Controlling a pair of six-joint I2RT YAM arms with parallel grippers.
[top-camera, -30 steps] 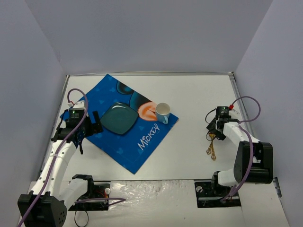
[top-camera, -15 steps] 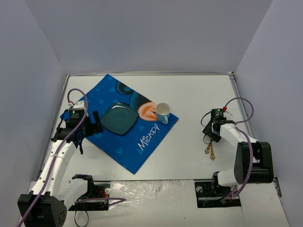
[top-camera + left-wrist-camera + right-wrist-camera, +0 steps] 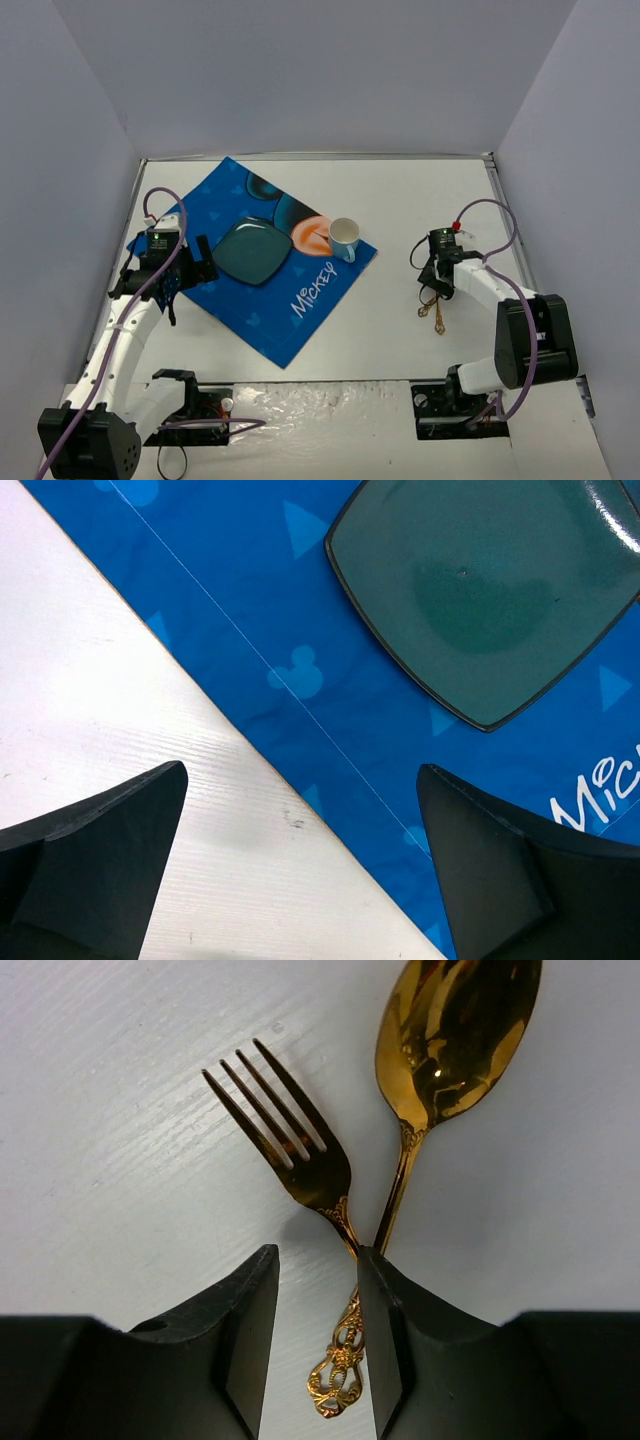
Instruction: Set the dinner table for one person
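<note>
The white dinner table holds a blue Mickey placemat with a dark teal square plate and a white mug on it. My left gripper is open and empty, low over the placemat's left edge, with the plate ahead of it. My right gripper is narrowly open on the bare table. A gold spoon has its handle in the gap, against the right finger. A gold fork crosses it; its handle is hidden under that finger. Both lie below the gripper.
The table's metal rails run along the back and right. Grey walls enclose three sides. Both arm bases stand at the near edge. A purple cable loops over each arm.
My right gripper has moved left across the table, and the fork and spoon have shifted left with it. The left arm has not moved.
</note>
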